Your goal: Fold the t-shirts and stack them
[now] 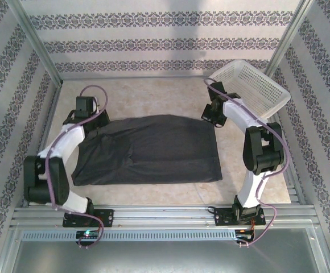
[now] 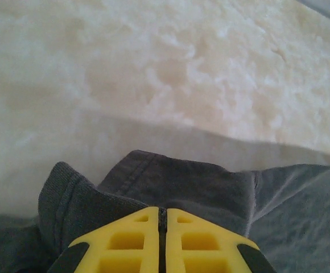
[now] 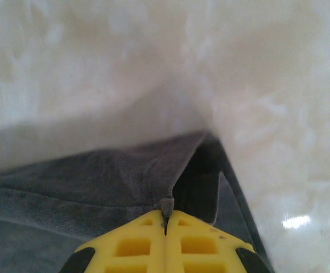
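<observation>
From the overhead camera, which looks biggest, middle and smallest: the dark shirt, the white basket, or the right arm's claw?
1. t-shirt, by far the largest
2. basket
3. right gripper, pinching the t-shirt's corner

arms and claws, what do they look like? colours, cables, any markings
Both the left arm and right arm have white curved links, black joints, and a mauve cable looping alongside. The left claw and right claw have yellow fingers with square recesses and black side patches.
</observation>
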